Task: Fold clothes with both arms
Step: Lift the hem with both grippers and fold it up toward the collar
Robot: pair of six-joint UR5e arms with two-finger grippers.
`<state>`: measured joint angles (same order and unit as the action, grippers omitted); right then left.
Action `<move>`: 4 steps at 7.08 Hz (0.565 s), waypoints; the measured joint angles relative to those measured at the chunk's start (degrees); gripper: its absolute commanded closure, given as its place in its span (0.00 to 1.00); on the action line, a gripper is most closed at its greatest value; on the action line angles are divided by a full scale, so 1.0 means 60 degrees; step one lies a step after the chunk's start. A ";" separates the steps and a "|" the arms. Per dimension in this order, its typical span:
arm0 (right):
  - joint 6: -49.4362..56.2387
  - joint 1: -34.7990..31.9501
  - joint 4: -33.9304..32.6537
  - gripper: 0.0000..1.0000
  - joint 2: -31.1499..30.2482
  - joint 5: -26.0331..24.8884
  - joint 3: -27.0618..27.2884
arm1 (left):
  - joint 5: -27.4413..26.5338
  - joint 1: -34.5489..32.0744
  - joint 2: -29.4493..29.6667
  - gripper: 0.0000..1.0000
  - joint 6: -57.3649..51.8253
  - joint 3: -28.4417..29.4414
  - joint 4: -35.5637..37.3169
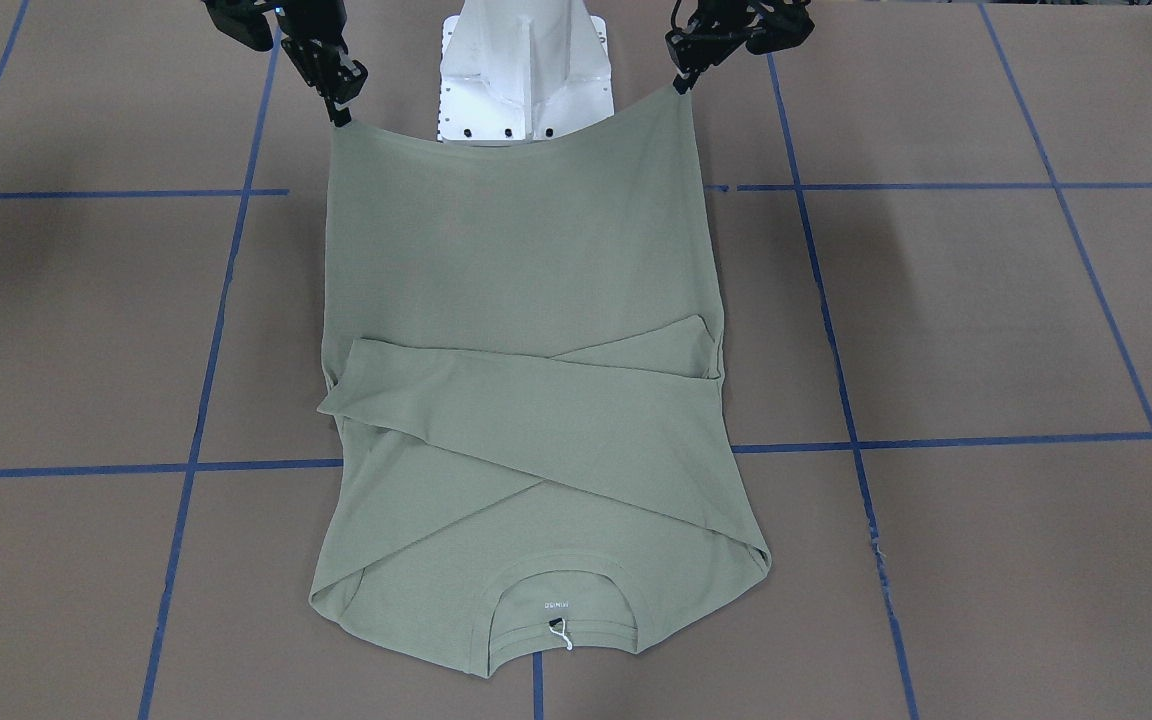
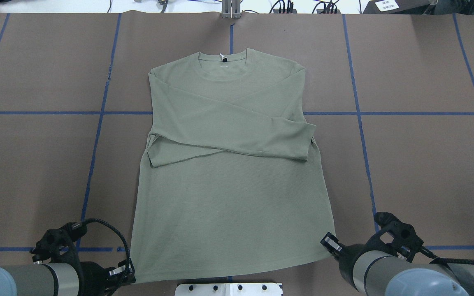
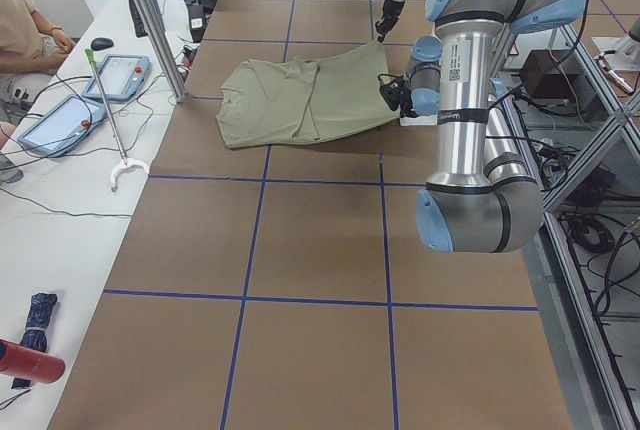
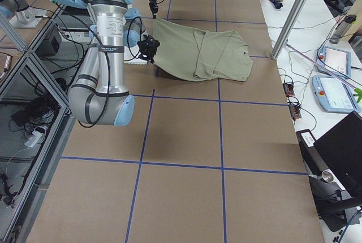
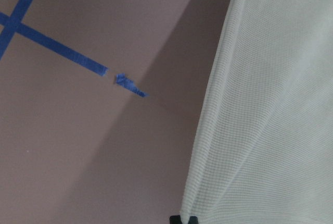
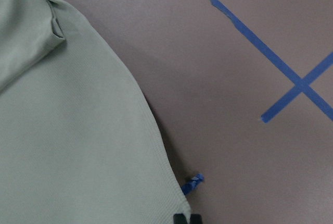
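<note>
Plainly left pincer (image 1: 682, 84) and right pincer (image 1: 338, 118) pinch shirt (image 1: 526, 260) hem over brown blue-taped table (image 1: 986, 320)

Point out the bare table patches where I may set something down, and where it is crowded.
Bare table lies wide on both sides of the shirt, crossed only by blue tape lines. A narrower strip is free beyond the collar. Crowded: the robot's edge, where the left gripper and right gripper pinch the hem corners beside the white pedestal.
</note>
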<state>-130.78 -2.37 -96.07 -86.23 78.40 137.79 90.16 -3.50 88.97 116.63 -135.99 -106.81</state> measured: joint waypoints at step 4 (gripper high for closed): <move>0.3470 -0.3603 -0.0093 1.00 0.2746 0.1830 -0.2327 | 0.0802 -0.3476 0.1888 1.00 -0.2949 0.0817 0.1084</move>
<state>-109.96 -23.99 -96.63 -69.76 89.38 123.82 94.97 -24.36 100.30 98.94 -131.09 -100.31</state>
